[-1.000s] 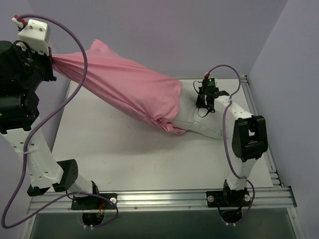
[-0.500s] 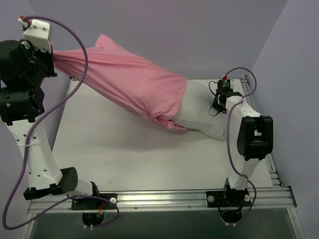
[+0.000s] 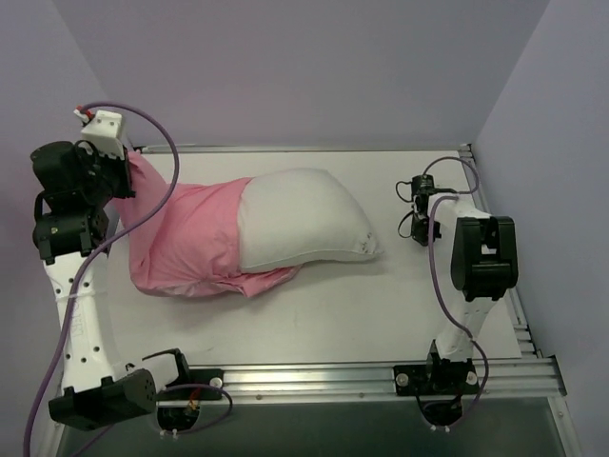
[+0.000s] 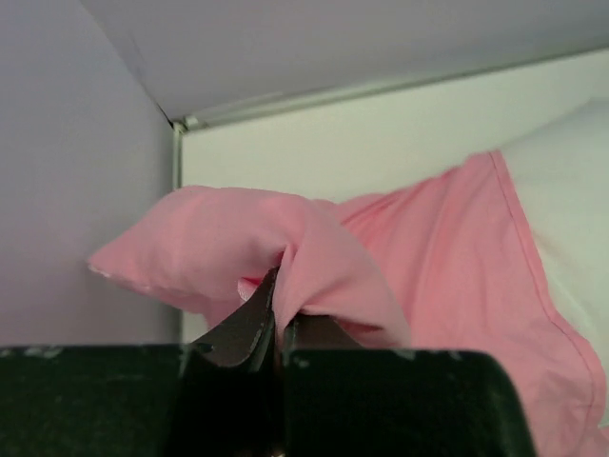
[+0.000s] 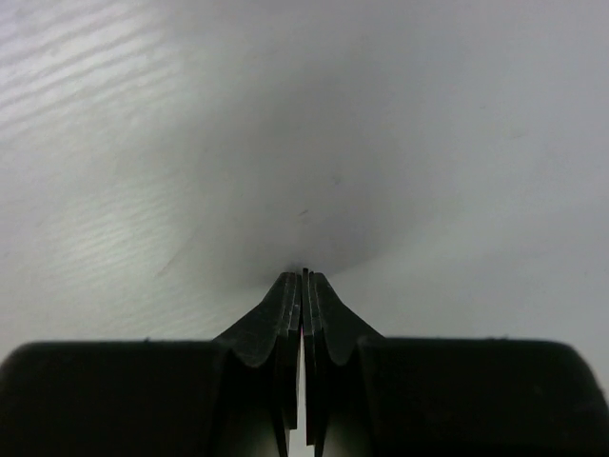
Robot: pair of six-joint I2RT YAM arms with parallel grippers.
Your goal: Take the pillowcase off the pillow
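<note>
The off-white pillow lies on the table's middle, most of it bare. The pink pillowcase still covers its left end and lies wrinkled to the left. My left gripper is at the far left, above the table, shut on a bunched fold of the pillowcase; the left wrist view shows the fold pinched between the jaws and the pillow's edge at right. My right gripper is to the right of the pillow, apart from it, shut and empty, its tips pointing down close to the bare table.
The white table has a metal rail along its right edge and near edge. Lilac walls stand close on the left, back and right. The left arm's purple cable loops over the pillowcase.
The left gripper came down and toward the table with the pillowcase. The pillow, earlier hanging stretched between both grippers, now lies on the table. The right gripper let it go and moved right.
</note>
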